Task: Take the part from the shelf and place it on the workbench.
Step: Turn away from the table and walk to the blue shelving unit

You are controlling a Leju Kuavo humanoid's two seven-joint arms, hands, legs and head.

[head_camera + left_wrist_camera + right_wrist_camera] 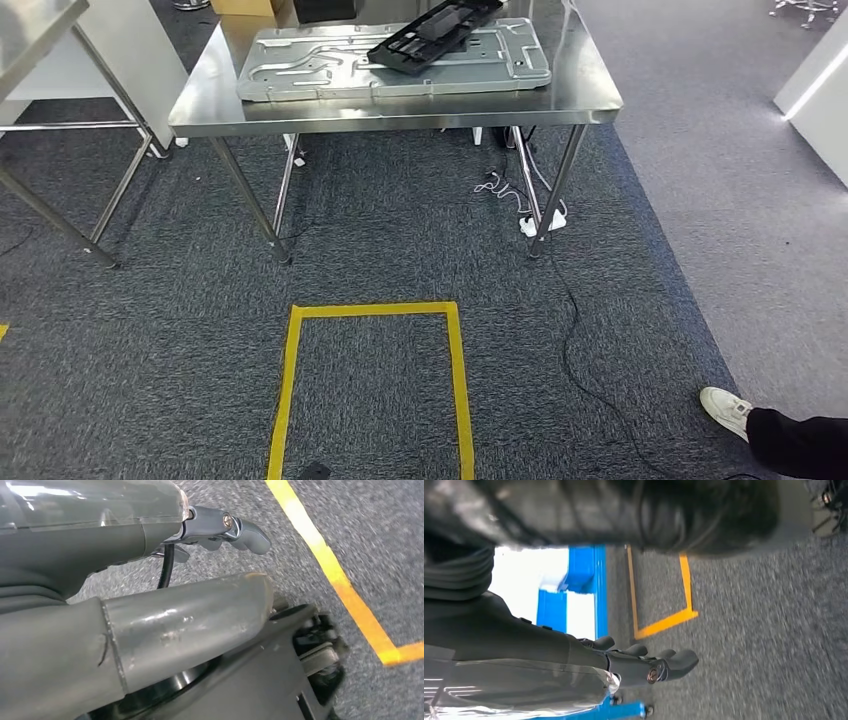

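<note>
On workbench (400,112): black part (432,35), metal panel (330,65) | floor: yellow tape (372,312), cables (520,200)

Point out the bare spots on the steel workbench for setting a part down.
The workbench is bare along its right edge and front strip, and at its left end beside the grey metal panel. The middle is crowded: the black frame lies on the panel.

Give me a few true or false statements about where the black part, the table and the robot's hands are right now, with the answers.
1. The black part lies on the grey metal panel on the steel table. True.
2. The left hand holds the black part. False: it holds nothing, above the carpet.
3. Yellow tape marks a rectangle on the carpet. True.
4. The right hand rests on the table. False: it hangs above the floor, empty.
</note>
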